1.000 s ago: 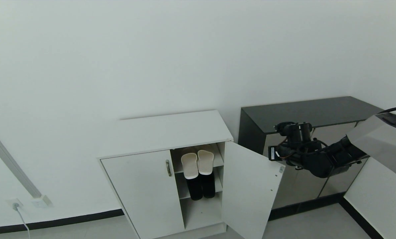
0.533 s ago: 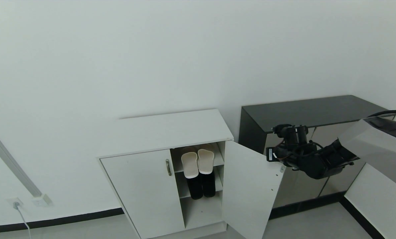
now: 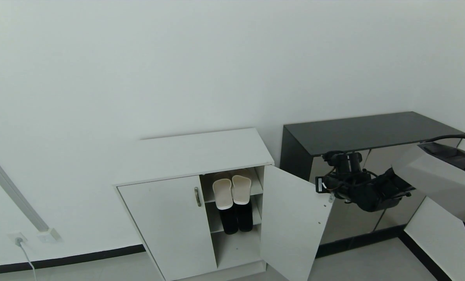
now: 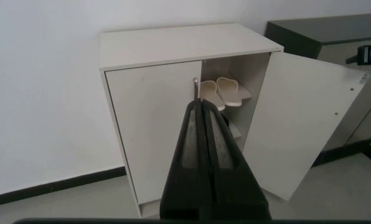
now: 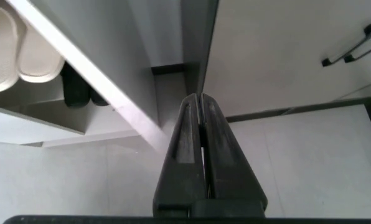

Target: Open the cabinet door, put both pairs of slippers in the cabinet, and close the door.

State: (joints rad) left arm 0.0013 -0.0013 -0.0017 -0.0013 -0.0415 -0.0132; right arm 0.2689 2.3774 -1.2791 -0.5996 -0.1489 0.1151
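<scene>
Both tools are pressed together, holding nothing. Your right tool (image 5: pixel 201 98) sits just beside the free edge of the open door (image 3: pixel 295 218), near its top corner; the left tool (image 4: pixel 200 102) hangs well back, facing the cabinet (image 3: pixel 201 154). The white pair (image 3: pixel 231 191) and black pair (image 3: pixel 236 220) lie on shelves (image 3: pixel 257 189) inside. The door lies to the right tool's left, so closing looks like that arm's push leftward.

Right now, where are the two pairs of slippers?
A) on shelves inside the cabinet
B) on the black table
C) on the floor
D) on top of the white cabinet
A: the pale slippers sit just above the dark slippers, both inside the cabinet, seen past its open door.
</scene>
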